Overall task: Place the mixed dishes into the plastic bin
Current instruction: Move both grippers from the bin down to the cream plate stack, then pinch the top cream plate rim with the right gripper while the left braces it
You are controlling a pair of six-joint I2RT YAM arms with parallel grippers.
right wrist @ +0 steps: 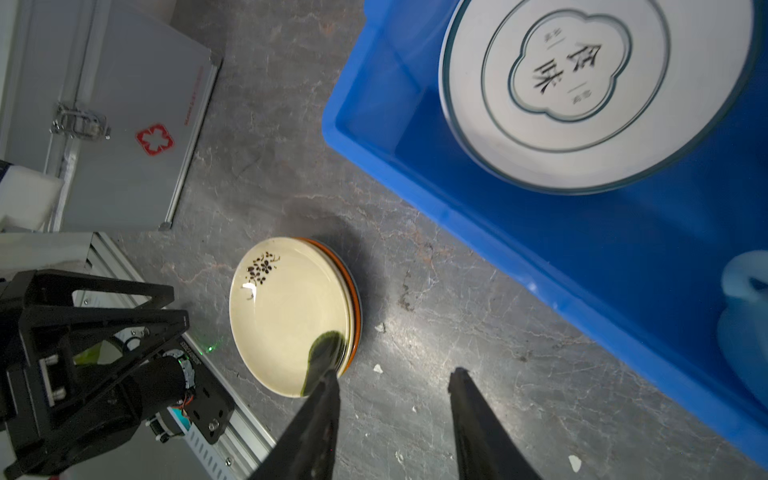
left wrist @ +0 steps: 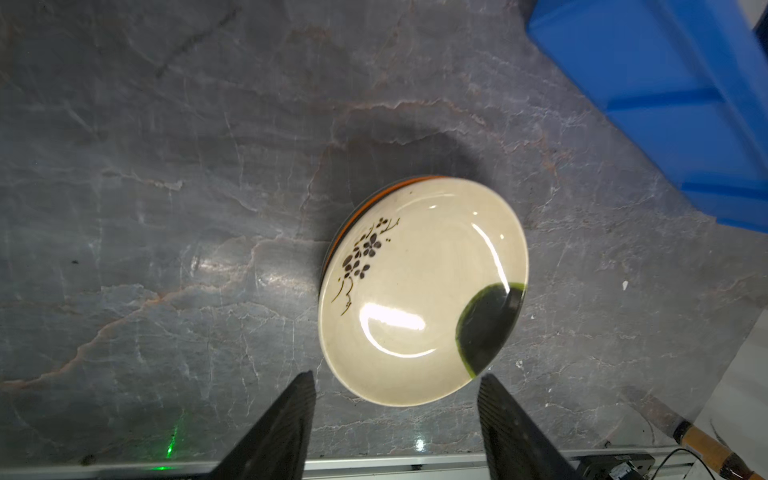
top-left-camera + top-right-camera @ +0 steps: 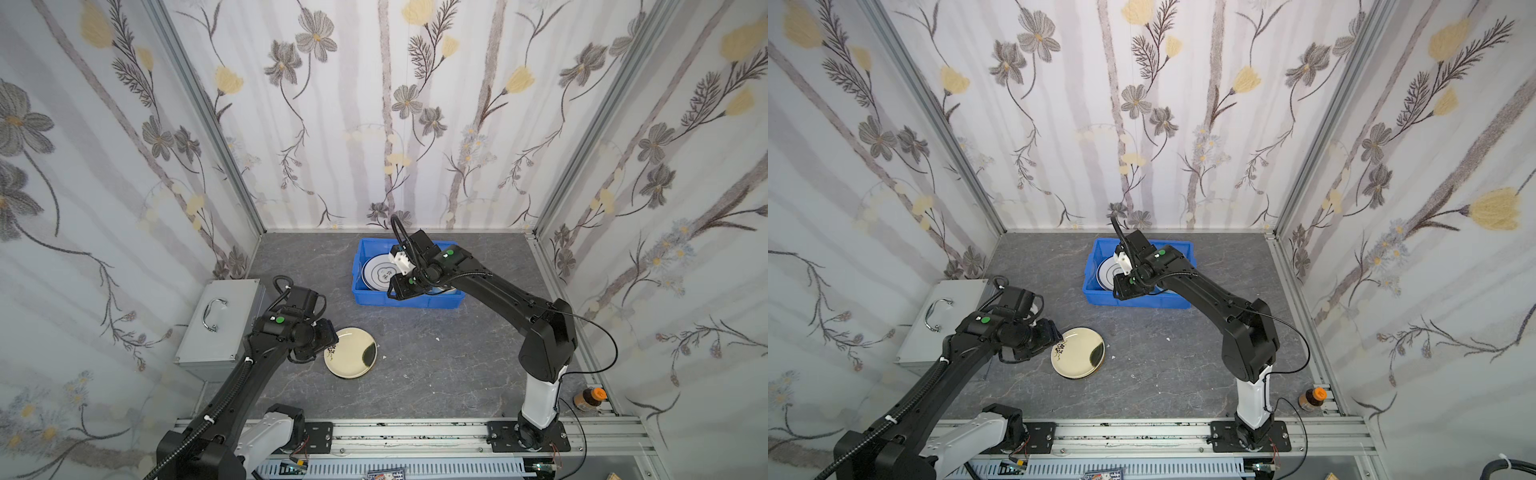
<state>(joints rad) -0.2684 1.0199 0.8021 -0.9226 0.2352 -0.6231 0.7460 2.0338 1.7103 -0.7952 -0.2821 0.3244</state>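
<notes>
Beneath the cream plate (image 2: 419, 299) only an edge of the orange plate (image 1: 356, 299) is shown — what lies under it cannot be told. The pale-blue mug (image 1: 744, 316) is cut off by the frame (and seemingly blurred) — in both top views it is largely covered by the right arm (image 3: 494, 289).

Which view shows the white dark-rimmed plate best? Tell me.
The right wrist view: the white plate lies close and nearly whole, its characters legible. In both top views the plate is small, partly behind the right arm. The left wrist view shows only the blue bin's corner.
</notes>
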